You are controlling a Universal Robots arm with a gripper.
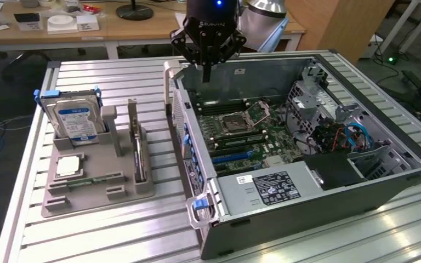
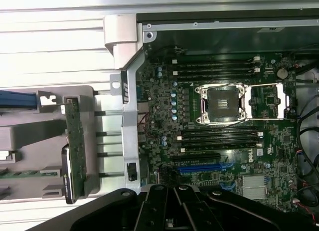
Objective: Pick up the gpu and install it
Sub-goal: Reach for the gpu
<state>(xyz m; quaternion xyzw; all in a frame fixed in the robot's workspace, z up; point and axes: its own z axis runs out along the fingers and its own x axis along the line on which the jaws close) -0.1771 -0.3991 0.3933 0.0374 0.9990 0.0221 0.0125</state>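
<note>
The gpu (image 1: 138, 155) stands on its long edge in a slot of the grey holder tray (image 1: 97, 197), at the exterior view's left of the open computer case (image 1: 320, 203). The wrist view shows the gpu (image 2: 75, 151) edge-on as a slim green-dark board with a metal end. My gripper (image 1: 206, 75) hangs above the case's far wall, over the motherboard (image 1: 243, 134), well apart from the gpu. Its fingers meet in a point with nothing between them. The black gripper (image 2: 174, 192) also shows over the motherboard's blue expansion slot (image 2: 199, 167).
A hard drive (image 1: 75, 121) with a blue-white label stands in the same tray. A narrow green memory stick (image 1: 86, 181) and a flat square chip (image 1: 68, 165) lie nearby. The case holds a power supply (image 1: 269, 189) and drive cage (image 1: 320, 93). Desks stand behind the slatted table.
</note>
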